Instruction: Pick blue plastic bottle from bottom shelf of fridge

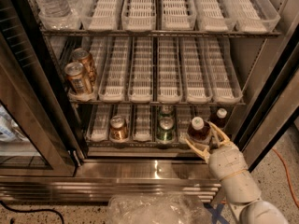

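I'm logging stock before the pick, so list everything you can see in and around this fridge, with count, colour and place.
Water bottles: at least two, clear, top shelf far left.
Lane trays: many, white, all three shelves.
Copper cans: two, copper-brown, middle shelf left.
Brown can: one, bottom shelf left of centre.
Green cans: two, bottom shelf centre, one behind the other.
White-capped bottles: two, dark, bottom shelf right.
Fridge: one, stainless steel.
Glass door: one, dark-framed, open at left.
Plastic wrap: one, clear, bottom edge of view.
Cable: one, orange, floor at right.
End effector: one, off-white, closed, fingers either side of the nearer bottle.
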